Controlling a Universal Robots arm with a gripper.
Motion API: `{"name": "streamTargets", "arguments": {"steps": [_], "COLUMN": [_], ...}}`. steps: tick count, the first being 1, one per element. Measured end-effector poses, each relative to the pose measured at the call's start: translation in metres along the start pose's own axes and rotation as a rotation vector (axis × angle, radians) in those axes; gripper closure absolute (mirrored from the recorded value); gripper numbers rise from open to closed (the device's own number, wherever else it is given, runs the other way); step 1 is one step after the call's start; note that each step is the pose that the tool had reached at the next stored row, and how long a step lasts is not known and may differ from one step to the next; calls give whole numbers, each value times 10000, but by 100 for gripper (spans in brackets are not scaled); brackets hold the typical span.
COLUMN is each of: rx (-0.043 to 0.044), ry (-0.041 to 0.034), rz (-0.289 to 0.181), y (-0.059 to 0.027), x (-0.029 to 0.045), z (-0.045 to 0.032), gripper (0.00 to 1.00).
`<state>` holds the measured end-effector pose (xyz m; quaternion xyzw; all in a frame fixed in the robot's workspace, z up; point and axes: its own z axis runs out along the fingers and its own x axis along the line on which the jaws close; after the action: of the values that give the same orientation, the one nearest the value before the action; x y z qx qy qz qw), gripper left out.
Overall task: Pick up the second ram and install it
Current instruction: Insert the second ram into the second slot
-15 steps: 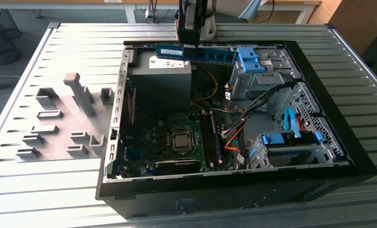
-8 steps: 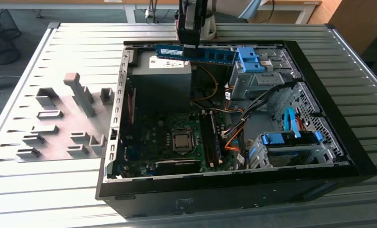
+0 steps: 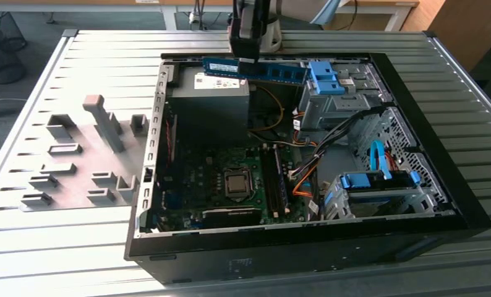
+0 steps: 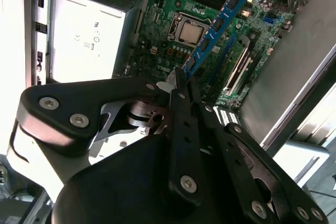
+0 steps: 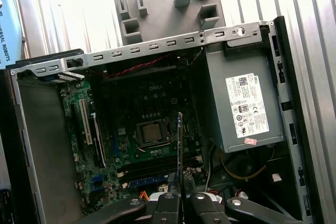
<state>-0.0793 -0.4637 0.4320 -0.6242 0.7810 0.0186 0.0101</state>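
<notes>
The second ram (image 3: 266,70), a long blue stick with black chips, hangs level above the far edge of the open computer case (image 3: 443,204). My gripper (image 3: 247,64) is shut on it near its middle. In the second wrist view the ram (image 4: 220,22) juts out from the gripper (image 4: 181,81) over the green motherboard (image 4: 173,3). In the first wrist view I see the ram (image 5: 180,145) edge-on above the gripper (image 5: 181,199), just right of the processor socket (image 5: 152,132). The memory slots (image 3: 274,179) lie on the motherboard, beside the processor socket (image 3: 237,184).
A grey power supply (image 3: 208,105) fills the case's far corner under the ram. Blue-latched drive cages (image 3: 378,185) and cable bundles (image 3: 311,179) occupy the exterior view's right side. A grey fixture plate with upright blocks (image 3: 80,167) lies on the slatted table (image 3: 55,247) on the left.
</notes>
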Motion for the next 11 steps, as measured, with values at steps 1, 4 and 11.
{"name": "streamTargets", "arguments": {"steps": [1, 4, 11], "rx": [2, 8, 19], "ry": [-1, -4, -9], "rz": [65, 221, 485], "y": [0, 0, 0], "x": [0, 0, 0], "z": [0, 1, 4], "gripper": [86, 86, 86]}}
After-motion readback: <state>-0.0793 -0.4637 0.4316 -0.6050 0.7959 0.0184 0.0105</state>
